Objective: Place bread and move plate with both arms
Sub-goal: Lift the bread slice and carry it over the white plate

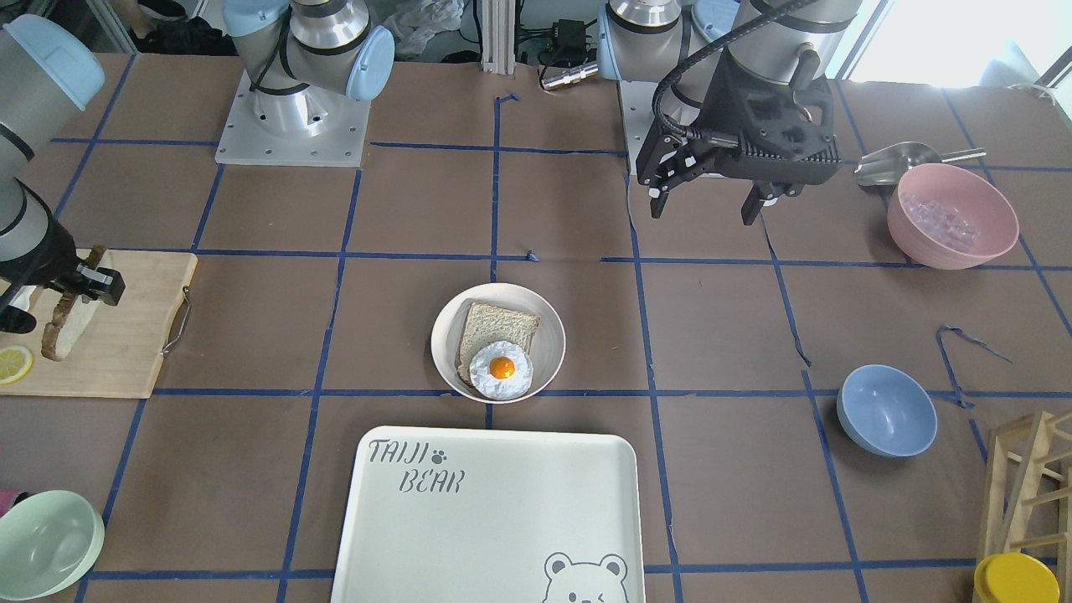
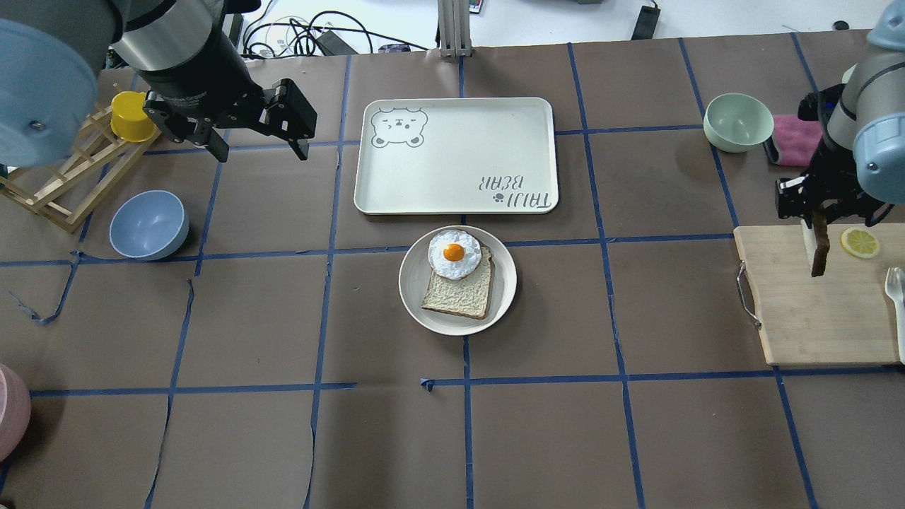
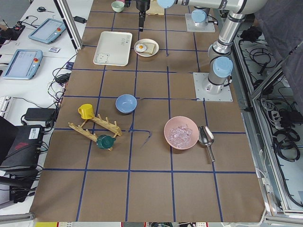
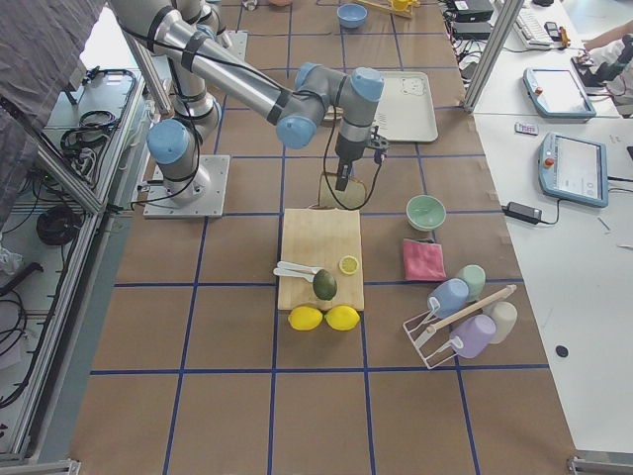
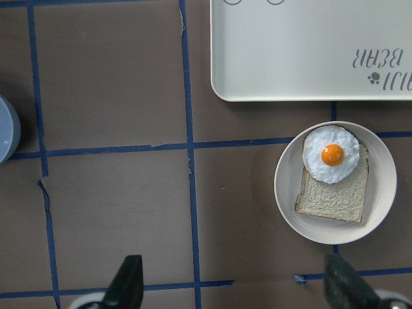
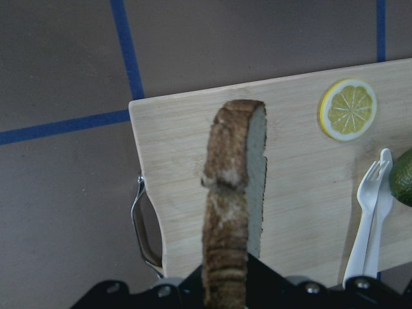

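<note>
The bread [image 6: 233, 193], a slice with a dark brown crust, hangs on edge in my right gripper [image 2: 814, 215], which is shut on its top. It hangs just above the wooden cutting board [image 2: 813, 318] at the table's right. It also shows in the overhead view [image 2: 819, 249] and the front view [image 1: 63, 331]. The round cream plate [image 2: 410, 286] sits at the table's centre and holds a smaller, paler slice [image 2: 459, 295] topped with a fried egg [image 2: 454, 253]. My left gripper [image 2: 260, 150] is open and empty, high above the table, far left of the plate [image 5: 380, 193].
The TAIJI BEAR tray [image 2: 456, 155] lies just beyond the plate. A lemon slice [image 2: 860, 242] and a white fork [image 6: 370, 219] lie on the board. A green bowl [image 2: 737, 121], a blue bowl [image 2: 148, 225], a pink bowl [image 1: 952, 215] and a wooden rack [image 2: 63, 184] stand around.
</note>
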Controlling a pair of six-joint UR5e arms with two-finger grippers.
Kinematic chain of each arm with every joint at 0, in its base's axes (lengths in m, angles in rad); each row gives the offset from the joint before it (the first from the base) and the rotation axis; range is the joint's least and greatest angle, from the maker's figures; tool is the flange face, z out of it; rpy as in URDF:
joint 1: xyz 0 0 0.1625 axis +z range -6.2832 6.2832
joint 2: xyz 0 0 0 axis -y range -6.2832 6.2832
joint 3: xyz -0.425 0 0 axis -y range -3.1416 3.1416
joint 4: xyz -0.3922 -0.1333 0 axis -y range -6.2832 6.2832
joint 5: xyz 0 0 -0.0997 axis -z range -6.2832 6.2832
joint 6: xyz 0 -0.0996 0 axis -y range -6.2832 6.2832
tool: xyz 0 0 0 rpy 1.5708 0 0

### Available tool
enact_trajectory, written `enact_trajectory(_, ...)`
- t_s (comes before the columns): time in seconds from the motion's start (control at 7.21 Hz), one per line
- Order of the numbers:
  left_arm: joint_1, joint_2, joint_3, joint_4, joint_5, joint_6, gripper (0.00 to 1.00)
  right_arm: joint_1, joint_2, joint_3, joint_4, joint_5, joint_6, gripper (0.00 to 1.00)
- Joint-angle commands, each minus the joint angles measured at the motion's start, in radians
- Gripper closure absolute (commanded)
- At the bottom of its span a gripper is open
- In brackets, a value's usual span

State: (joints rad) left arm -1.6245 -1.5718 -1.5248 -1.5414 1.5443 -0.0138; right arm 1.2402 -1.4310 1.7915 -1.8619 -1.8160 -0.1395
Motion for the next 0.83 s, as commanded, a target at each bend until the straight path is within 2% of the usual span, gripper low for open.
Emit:
enact_trajectory(0.0, 0.000, -0.001, 0.002, 0.003, -0.003, 0.000, 0.00, 0.205, 0.007, -0.124, 0.121, 0.012, 0.244, 1.00)
enact_trajectory(0.14, 0.000, -0.001, 0.002, 0.003, -0.003, 0.000, 0.00, 0.325, 0.027, -0.142, 0.119, 0.030, 0.382, 1.00)
enact_trajectory(0.42, 0.002, -0.001, 0.000, 0.003, -0.003, 0.000, 0.00, 0.520, 0.095, -0.147, 0.100, 0.128, 0.695, 1.00)
enact_trajectory(0.69, 0.001, -0.001, 0.000, 0.003, -0.003, 0.000, 0.00, 0.673, 0.211, -0.161, -0.009, 0.171, 0.942, 1.00)
